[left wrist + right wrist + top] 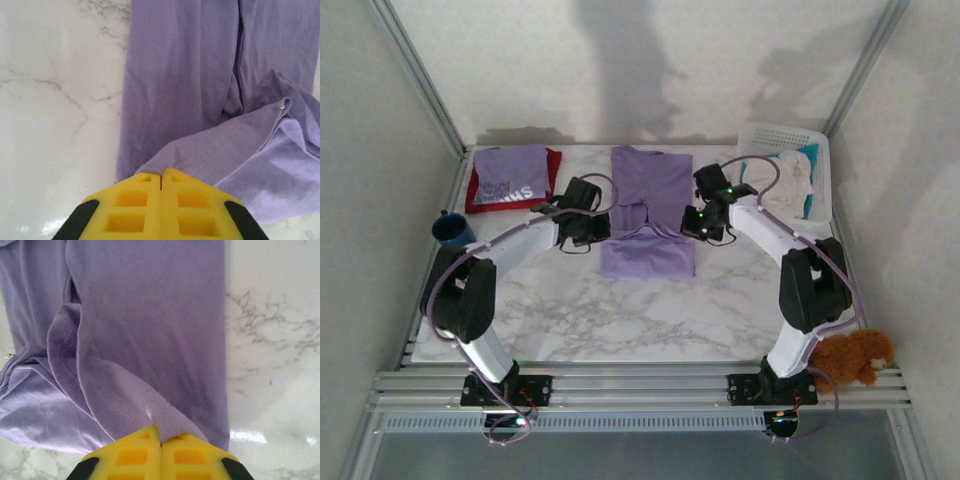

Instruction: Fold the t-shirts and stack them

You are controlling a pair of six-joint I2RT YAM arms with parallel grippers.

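Surface: white marble-pattern table (pixel 620 320) inside a plain light-walled enclosure with an aluminium frame.

Landmark: the plain lavender t-shirt (pixel 650 182), lying at the middle of the table, long axis running front to back, sides already turned in so it forms a narrow strip. No print or label is visible on it.

Left gripper (pixel 590 225): at the shirt's left edge. In the left wrist view its yellow fingers (pixel 130 200) are pressed together (pixel 161 176) on a stitched hem fold of the shirt (pixel 180 90), and cloth is lifted off the marble there.

Right gripper (pixel 702 218): at the shirt's right edge, opposite the left one. In the right wrist view the fingers (pixel 190 455) meet (pixel 160 432) with a pinch of the same shirt (pixel 150 315) caught between them.

Left and behind the shirt: a folded lavender t-shirt with white lettering (pixel 510 175) lies on top of a folded red t-shirt (pixel 553 160). The lettering is too small to read.

Right and behind the shirt: a white basket (pixel 820 150) holding pale cloth. Far left of the shirt: a dark blue cup (pixel 450 230). Right and nearer than the shirt, at the table's front corner: a brown plush toy (pixel 852 356).
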